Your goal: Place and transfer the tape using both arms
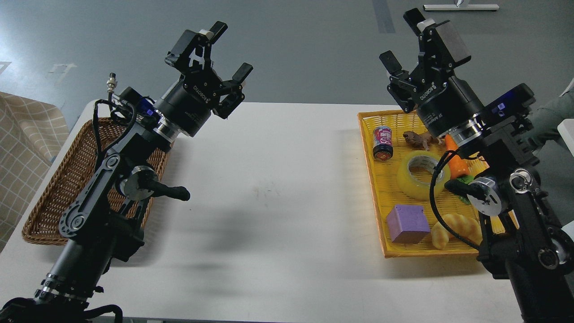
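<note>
The tape, a wide yellow translucent roll with a grey-white core, lies flat in the yellow tray at the right, partly behind my right arm's cable. My right gripper is open and empty, raised well above the tray's far end. My left gripper is open and empty, raised above the table's far left, beside the wicker basket.
The tray also holds a small can, a brown animal toy, a carrot toy, a purple cube and a croissant toy. The white table lies between the basket and the tray.
</note>
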`<state>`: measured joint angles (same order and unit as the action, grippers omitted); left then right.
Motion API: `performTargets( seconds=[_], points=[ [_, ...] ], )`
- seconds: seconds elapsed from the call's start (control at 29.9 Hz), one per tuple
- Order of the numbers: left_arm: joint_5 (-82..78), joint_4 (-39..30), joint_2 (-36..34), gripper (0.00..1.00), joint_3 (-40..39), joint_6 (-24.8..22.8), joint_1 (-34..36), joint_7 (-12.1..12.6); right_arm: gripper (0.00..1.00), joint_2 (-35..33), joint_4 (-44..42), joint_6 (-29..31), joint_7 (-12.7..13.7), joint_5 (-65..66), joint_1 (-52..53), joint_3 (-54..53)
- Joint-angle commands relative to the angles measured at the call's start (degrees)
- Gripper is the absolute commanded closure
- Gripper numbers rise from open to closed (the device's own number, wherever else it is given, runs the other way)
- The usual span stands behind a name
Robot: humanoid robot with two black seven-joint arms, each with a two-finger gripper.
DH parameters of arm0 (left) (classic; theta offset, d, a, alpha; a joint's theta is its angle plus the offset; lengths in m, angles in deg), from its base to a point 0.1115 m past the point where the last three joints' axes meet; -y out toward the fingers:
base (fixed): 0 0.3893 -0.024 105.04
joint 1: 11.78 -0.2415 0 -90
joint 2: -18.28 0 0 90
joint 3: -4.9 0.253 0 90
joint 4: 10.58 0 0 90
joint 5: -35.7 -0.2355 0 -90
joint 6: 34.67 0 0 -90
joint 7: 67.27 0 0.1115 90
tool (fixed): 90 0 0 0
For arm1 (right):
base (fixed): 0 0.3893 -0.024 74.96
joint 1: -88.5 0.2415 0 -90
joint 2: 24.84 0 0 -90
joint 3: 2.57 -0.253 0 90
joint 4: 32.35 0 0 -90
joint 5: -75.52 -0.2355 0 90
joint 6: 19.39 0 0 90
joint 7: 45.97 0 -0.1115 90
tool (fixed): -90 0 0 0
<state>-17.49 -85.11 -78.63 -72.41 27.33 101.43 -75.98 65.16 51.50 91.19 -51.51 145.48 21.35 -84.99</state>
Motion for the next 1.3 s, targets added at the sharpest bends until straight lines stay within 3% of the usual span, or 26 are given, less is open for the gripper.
performTargets(
  seconds=[0.0,0.74,1.0,1.27],
  points=[
    [0.10,-0.01,0.23,0.01,-0.39,0.00,0.09,-0.08,0.00,0.00,0.53,0.00,0.00,0.00,0.09,-0.02],
    [0.45,-0.71,1.11,0.01,0.31,1.28,0.70,-0.08,0.00,0.00,3.08,-0.44,0.00,-0.09,-0.09,-1.69],
    [0.63,-1.15,1.02,0.01,0.14,1.63,0.79,-2.45,0.00,0.00,4.84,-0.27,-0.18,0.00,-0.26,-1.69],
    [0.72,-1.06,0.41,0.01,0.66,3.56,2.28,-2.02,0.00,0.00,4.84,-0.27,-0.18,0.00,-0.44,-1.60]
  ],
)
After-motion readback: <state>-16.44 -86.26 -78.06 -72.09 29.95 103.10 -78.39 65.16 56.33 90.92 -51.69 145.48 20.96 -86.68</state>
